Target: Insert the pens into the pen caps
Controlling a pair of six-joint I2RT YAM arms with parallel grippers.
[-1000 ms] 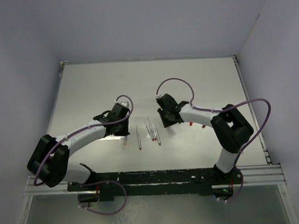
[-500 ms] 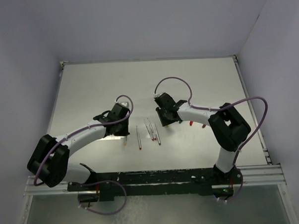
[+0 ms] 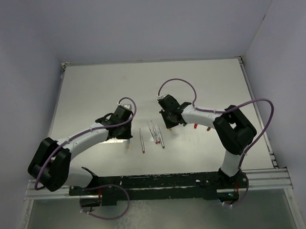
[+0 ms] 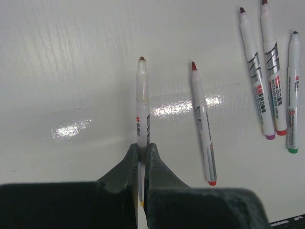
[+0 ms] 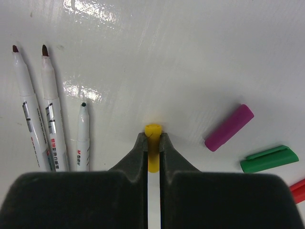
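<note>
The left jaws clamp a pen (image 4: 142, 100) by its rear and the right jaws clamp the yellow cap (image 5: 153, 130), each poking forward, likely for mating above the tabletop (image 4: 71, 57).

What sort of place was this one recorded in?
Most likely a lab robot test cell: plain walls box in a white table, two arms sit on a metal rail, with pens and pen caps laid out.
</note>
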